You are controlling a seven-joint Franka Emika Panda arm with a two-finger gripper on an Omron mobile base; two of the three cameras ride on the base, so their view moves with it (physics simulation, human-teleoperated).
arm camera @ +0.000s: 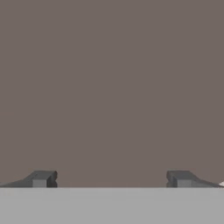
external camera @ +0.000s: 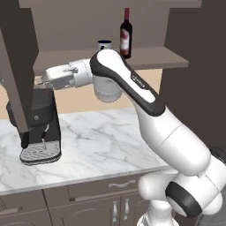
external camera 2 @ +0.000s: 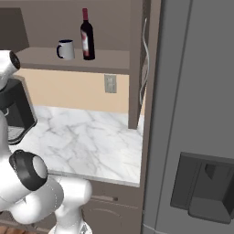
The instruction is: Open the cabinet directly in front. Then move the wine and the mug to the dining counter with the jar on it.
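The dark brown wall cabinet stands open, with one door swung out at the left and another at the right that has a long curvy silver handle. On its shelf stands the slim dark glass wine bottle with a red top and a red-and-white label. Just beside it sits the small grey-white mug with a dark blue inside and a dark handle. The white robot arm reaches left, and its hand is right by the left door. Its two dark fingertips are spread wide with nothing between them, facing a plain brown surface. Below is a white marble tabletop with grey veins, carrying a black coffee machine. A big grey fridge stands at the right.
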